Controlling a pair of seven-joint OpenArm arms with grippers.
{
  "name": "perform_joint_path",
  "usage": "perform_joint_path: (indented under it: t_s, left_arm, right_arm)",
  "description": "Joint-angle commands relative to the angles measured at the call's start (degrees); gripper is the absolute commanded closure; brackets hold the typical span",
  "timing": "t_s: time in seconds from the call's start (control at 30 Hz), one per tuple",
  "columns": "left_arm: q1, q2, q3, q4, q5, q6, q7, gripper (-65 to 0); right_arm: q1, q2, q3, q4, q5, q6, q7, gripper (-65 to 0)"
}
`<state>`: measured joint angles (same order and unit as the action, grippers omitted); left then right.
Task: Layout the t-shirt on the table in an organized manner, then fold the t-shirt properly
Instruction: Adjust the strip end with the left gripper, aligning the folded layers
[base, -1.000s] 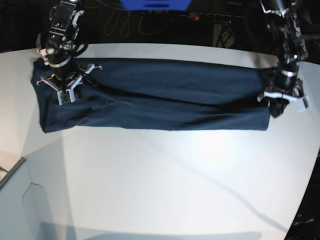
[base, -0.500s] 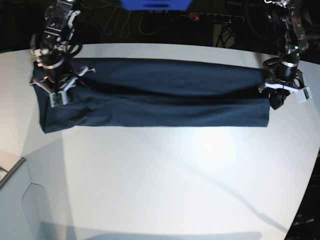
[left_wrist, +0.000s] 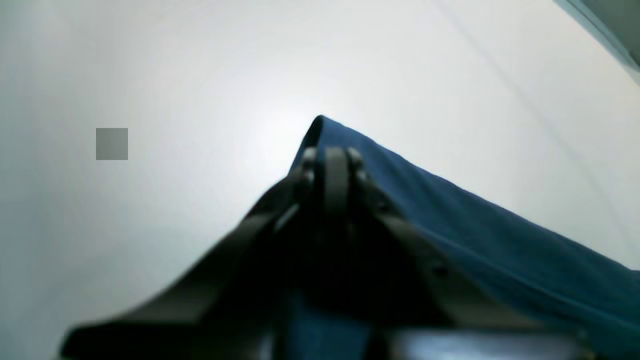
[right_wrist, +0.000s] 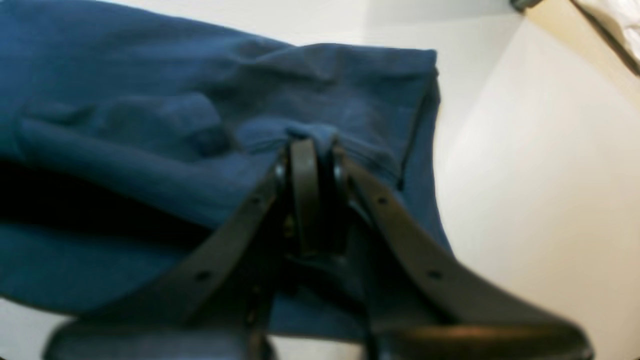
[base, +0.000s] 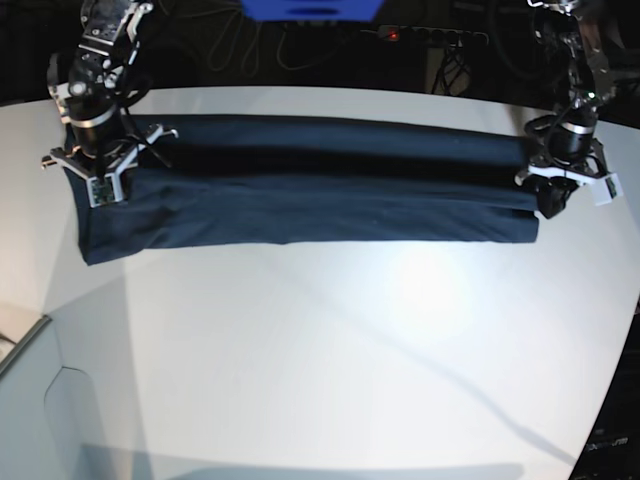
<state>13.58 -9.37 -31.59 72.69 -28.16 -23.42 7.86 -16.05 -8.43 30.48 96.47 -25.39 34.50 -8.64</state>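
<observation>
The dark navy t-shirt (base: 300, 190) lies as a long folded band across the far half of the white table (base: 330, 350). Its upper layer is stretched taut between both grippers. On the left of the base view, my right gripper (base: 100, 188) is shut on the shirt's end. The right wrist view shows the same grip, my right gripper (right_wrist: 311, 146) pinching a bunched fold of the t-shirt (right_wrist: 150, 140). On the right of the base view, my left gripper (base: 553, 206) is shut on the other end. In the left wrist view, my left gripper (left_wrist: 331, 159) holds a raised corner of the t-shirt (left_wrist: 500, 240).
Behind the table's far edge are dark cables, a power strip with a red light (base: 392, 35) and a blue object (base: 310, 8). The table's edge steps down at the lower left (base: 30, 340). White tabletop fills the near half.
Both grippers have moved away from each other and toward the far edge. The sagging upper layer of the shirt has been pulled straight and taut. Both grips have held.
</observation>
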Motion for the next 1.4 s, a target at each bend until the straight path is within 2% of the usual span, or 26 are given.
perform_joint_path:
  t_s: [0.0, 0.27, 0.43, 0.63, 0.9, 1.13, 1.37]
  left_arm:
    - [-0.35, -0.61, -0.01, 0.77, -0.63, -0.45, -1.48, -0.1]
    - [-1.94, -0.88, -0.27, -2.84, -0.63, -0.45, -1.57, -0.1]
    - [-5.01, -2.81, -0.27, -6.62, -0.63, -0.45, -1.66, -0.1]
    - [-9.41, -4.92, -0.01, -3.28, -0.63, -0.36, -1.48, -0.1]
    - [-17.85, -4.92, 2.01, -2.14, -0.54, -0.36, -1.31, -0.1]
    - [-15.56, -4.74, 3.68, -3.1, -0.54, -0.36, -1.48, -0.1]
    - [-14.95, -5.01, 3.59, -13.3, -0.63, -0.54, -1.75, -0.1]
  right_arm:
    - [0.1, 0.29, 0.16, -0.51, 0.2, -0.17, 0.78, 0.0]
    - [0.19, 0.03, -0.19, -3.94, 0.29, -0.17, 0.78, 0.0]
    - [-0.08, -0.57, -0.19, -3.59, 0.29, -0.17, 0.86, 0.0]
    - [0.01, -0.57, -0.19, -3.76, 0.29, -0.17, 0.86, 0.0]
    - [0.36, -0.57, -0.19, -3.94, 0.29, -0.17, 0.86, 0.0]
    - [0.1, -0.57, -0.19, -4.73, 0.29, -0.17, 0.78, 0.0]
    - [0.01, -0.5, -0.19, -6.58, 0.29, -0.17, 0.86, 0.0]
